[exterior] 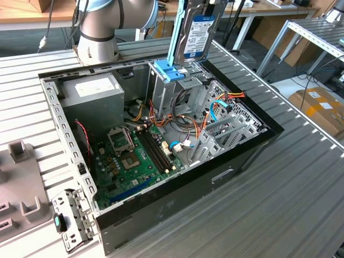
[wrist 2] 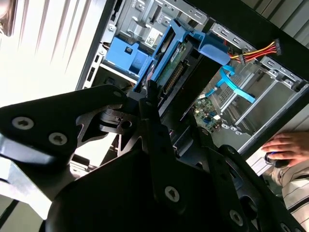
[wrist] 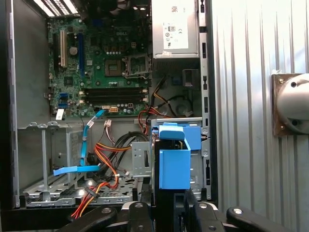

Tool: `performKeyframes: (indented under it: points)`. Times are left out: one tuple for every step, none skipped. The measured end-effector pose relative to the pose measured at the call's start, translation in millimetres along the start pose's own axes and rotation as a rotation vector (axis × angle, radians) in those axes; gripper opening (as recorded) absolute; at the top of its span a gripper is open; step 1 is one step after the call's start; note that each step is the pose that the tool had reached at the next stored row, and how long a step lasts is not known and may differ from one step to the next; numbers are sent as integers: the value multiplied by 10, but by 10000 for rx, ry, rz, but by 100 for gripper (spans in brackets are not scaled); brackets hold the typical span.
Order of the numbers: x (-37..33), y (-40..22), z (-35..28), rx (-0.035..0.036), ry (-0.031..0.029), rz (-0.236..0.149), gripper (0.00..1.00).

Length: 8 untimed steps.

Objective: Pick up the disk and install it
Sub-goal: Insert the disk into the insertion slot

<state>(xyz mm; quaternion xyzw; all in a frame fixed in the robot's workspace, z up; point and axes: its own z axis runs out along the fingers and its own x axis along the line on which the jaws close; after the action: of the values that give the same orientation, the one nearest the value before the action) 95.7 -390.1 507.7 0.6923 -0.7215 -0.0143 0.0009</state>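
The disk (exterior: 196,35) hangs upright just above the grey drive cage (exterior: 177,88) at the back of the open computer case (exterior: 252,145). Its blue-and-white label faces the exterior camera, and a light-blue caddy rail runs along its edge. My gripper (exterior: 201,7) is shut on the disk's upper end. In the second wrist view the disk (wrist 2: 175,67) shows edge-on between the black fingers (wrist 2: 153,104), over the blue latch (wrist 2: 126,57) on the cage. In the first wrist view the caddy's blue end (wrist: 174,164) sits directly over the cage opening, beyond my gripper (wrist: 171,212).
Inside the case lie the grey power supply (exterior: 91,94), the green motherboard (exterior: 134,161) and loose orange and blue cables (exterior: 215,115). The arm's base (exterior: 99,32) stands behind the case. A person's hand (wrist 2: 285,145) rests outside the case wall. A grey fixture (exterior: 19,177) sits at the exterior view's left.
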Motion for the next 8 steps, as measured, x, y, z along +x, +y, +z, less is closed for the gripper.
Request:
performKeyframes:
  points:
    - [6, 0, 0, 0, 0, 0, 35]
    - [12, -1, 0, 0, 0, -1, 35]
    - [24, -1, 0, 0, 0, 0, 35]
    - [36, -2, 0, 0, 0, -1, 35]
    - [64, -3, -1, 0, 1, -1, 35]
    - [98, -4, -2, 0, 2, 0, 35]
    - [115, -5, -2, 0, 1, 0, 35]
    - [135, -6, -3, 0, 1, 0, 35]
